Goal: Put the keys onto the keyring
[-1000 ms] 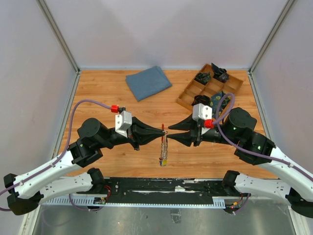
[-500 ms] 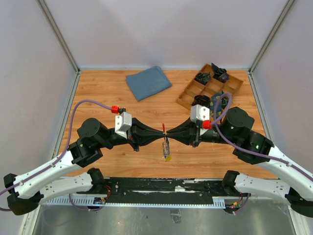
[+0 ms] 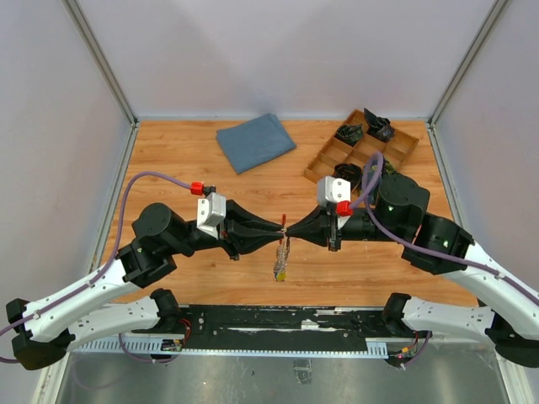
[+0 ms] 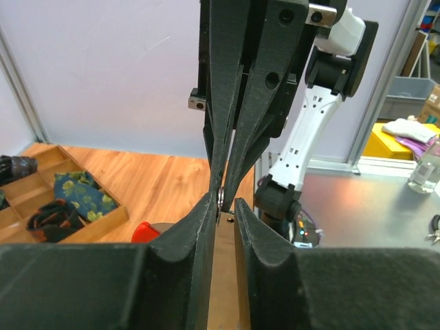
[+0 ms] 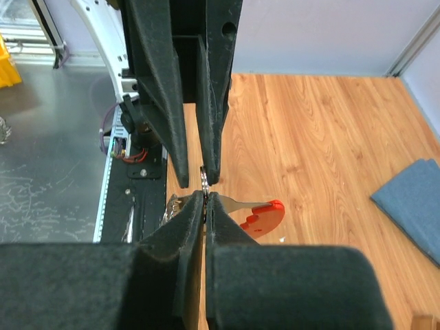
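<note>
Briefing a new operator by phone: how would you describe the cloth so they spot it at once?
On the wooden table, look along the far edge, just left of the compartmented wooden tray. The cloth lies flat there, folded, the only plain blue-grey soft thing in view.

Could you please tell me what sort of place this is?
Probably a robotics lab cell: a light wooden tabletop walled by pale panels on metal frame posts, two white-and-black robot arms bolted at its near edge, and a steel bench with a grey storage bin beyond.

place: robotics lab | cues: framed white panels (image 3: 278,50), steel bench (image 5: 48,172)
</note>
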Controlling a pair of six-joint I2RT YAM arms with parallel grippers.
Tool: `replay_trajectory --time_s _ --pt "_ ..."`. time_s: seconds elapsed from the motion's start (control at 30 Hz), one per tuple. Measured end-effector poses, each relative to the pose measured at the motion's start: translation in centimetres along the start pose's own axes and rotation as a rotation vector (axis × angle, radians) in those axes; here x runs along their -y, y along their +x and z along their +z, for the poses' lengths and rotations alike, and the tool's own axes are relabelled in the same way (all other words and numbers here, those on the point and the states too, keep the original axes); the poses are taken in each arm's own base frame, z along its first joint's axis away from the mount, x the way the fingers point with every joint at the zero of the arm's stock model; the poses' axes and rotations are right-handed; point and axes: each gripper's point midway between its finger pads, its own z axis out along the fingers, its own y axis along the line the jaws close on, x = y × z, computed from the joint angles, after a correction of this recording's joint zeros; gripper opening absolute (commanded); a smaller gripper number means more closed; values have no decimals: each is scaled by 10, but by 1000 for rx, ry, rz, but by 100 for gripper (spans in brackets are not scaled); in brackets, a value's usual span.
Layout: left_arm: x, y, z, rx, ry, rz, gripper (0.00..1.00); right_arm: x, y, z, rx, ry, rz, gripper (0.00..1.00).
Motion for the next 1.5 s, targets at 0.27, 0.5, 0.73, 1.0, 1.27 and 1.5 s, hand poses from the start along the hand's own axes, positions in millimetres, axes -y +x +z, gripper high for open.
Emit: replay_trajectory --time_s 0.27,0.5,0.73,1.0,1.27,1.5 --pt "-2 -3 0 -5 -6 28 31 7 7 -6 -190 -1 -2 0" --pt "-14 16 4 -81 -49 36 32 16 10 -16 -382 8 13 0" --pt "-22 27 7 -128 -74 44 33 21 26 -19 -567 18 61 0" --pt "-23 31 7 -142 -74 43 35 11 30 -19 -672 -18 62 0" --pt "-21 33 11 -154 -55 36 33 10 33 -18 -731 -28 76 0" --pt "-15 39 13 -170 -9 27 25 9 39 -17 -764 -28 87 0"
